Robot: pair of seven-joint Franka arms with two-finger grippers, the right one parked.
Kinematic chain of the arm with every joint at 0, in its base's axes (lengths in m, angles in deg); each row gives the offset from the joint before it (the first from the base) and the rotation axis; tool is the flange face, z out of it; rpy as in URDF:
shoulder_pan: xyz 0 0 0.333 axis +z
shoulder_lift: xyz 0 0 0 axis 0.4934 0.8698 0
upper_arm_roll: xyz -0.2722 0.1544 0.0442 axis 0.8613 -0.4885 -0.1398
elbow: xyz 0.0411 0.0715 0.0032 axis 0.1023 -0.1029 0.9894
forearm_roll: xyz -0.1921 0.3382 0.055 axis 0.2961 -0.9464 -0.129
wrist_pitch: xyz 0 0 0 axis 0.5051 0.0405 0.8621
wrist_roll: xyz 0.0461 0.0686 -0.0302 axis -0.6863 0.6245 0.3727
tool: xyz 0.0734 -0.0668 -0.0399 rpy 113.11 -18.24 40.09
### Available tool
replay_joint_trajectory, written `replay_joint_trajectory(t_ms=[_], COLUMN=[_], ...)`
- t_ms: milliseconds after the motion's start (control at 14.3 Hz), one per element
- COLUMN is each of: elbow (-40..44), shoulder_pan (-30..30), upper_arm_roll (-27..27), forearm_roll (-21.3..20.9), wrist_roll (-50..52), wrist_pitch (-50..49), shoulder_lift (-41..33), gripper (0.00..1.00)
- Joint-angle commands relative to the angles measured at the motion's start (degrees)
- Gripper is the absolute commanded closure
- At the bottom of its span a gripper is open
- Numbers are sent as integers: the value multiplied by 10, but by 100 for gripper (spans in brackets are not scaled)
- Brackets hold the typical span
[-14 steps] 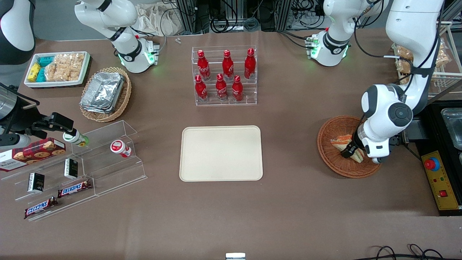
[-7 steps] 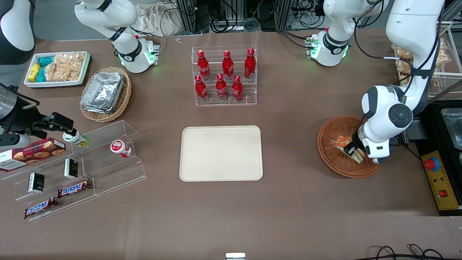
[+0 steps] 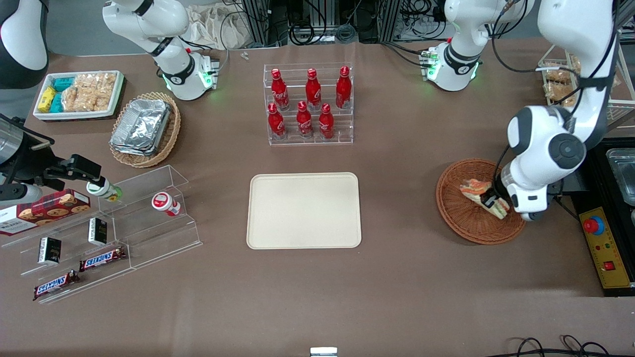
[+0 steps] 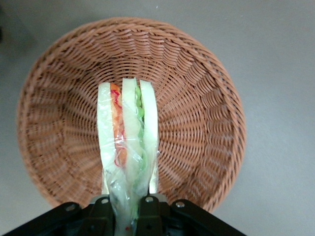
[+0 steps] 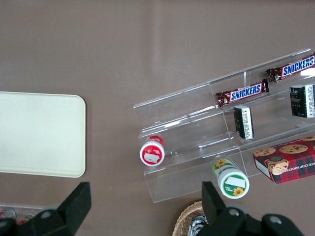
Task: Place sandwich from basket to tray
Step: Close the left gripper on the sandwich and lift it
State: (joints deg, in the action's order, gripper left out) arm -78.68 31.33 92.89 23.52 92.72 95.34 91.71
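Your left arm, wrist bent down, gripper clamped.

Your left arm reaches in from the working end of the table, elbow high, forearm dropping steeply so the wrist points down. The gripper point(image 3: 491, 202) hangs low under the wrist, over the basket point(image 3: 464, 218). In the wrist view its two fingers point(image 4: 102, 204) sit close together, pinching the sandwich point(image 4: 129, 147) by its wrapped end, so it stands on edge between them.
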Motion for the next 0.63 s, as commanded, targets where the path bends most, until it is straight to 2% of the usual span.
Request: replay_joint_trajectory(t_ms=[0, 420, 559], elbow=[28, 276, 333], shoulder_pan=[-1, -1, -1], upper_arm_roll=[14, 103, 154], forearm_roll=[-8, 0, -1], wrist_roll=[-16, -38, -38], wrist_pitch=[-71, -318, -343], shoulder_lift=[-38, 16, 47], gripper=[84, 83, 82])
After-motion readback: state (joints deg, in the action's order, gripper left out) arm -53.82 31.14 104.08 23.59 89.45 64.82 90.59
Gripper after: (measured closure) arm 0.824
